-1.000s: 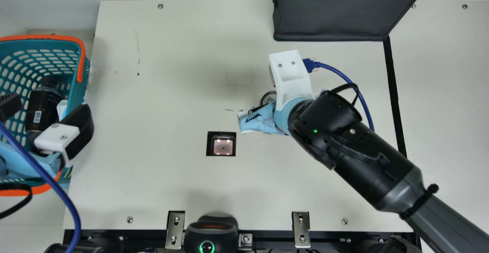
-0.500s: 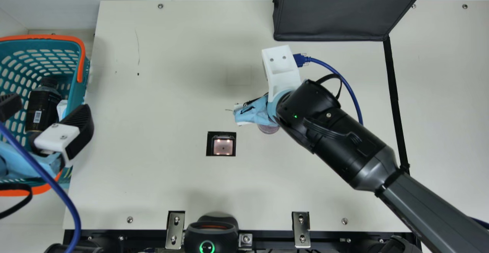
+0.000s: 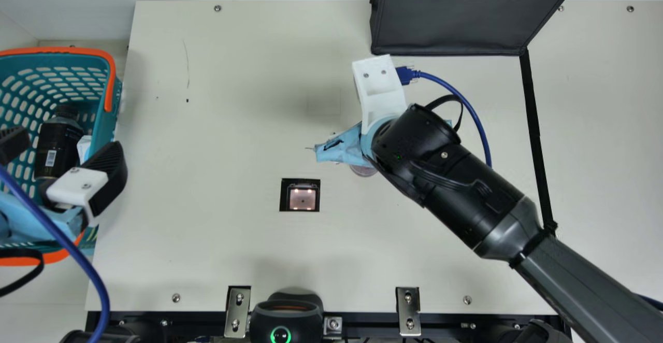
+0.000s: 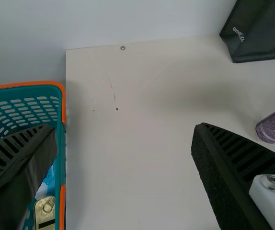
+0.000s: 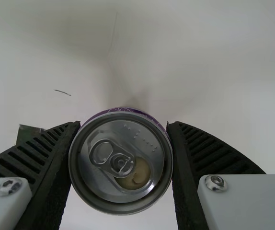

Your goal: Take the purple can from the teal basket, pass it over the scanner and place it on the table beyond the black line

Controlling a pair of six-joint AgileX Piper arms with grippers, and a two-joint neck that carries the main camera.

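Nearest in, the scanner (image 3: 302, 199), so take that as the clock's centre! Just off at two o'clock is the purple can (image 3: 363, 170), clamped between the ribbed fingers of the right gripper (image 5: 124, 125). It's a grip on both sides near the tab end, base pointing away from the wrist: a sensible hold, I'd say, leaving the lower wall free for reading and the base free for landing. Base clear of the table (image 3: 217, 249) or touching? Well clear, though I can't tell whether the scan has registered.

Out at nine, the left gripper (image 4: 124, 128) has its fingers spread wide with nothing between them, parked at the teal basket (image 3: 98, 125), presumably keeping out of its partner's way. In there, a dark bottle (image 3: 57, 148), no part of this job. Farther, towards three, the black line (image 3: 533, 125), the crossing to come; and at one o'clock, the dark bag (image 3: 456, 27), which the carry should steer below.

And the changes! Against a second ago the right arm has swung towards ten o'clock, mostly in the first half, then only a nudge. A round rim showed beyond the gripper then; now the purple base peeks out on the near side, so the can's tilt has altered. Left arm and basket: unmoved.
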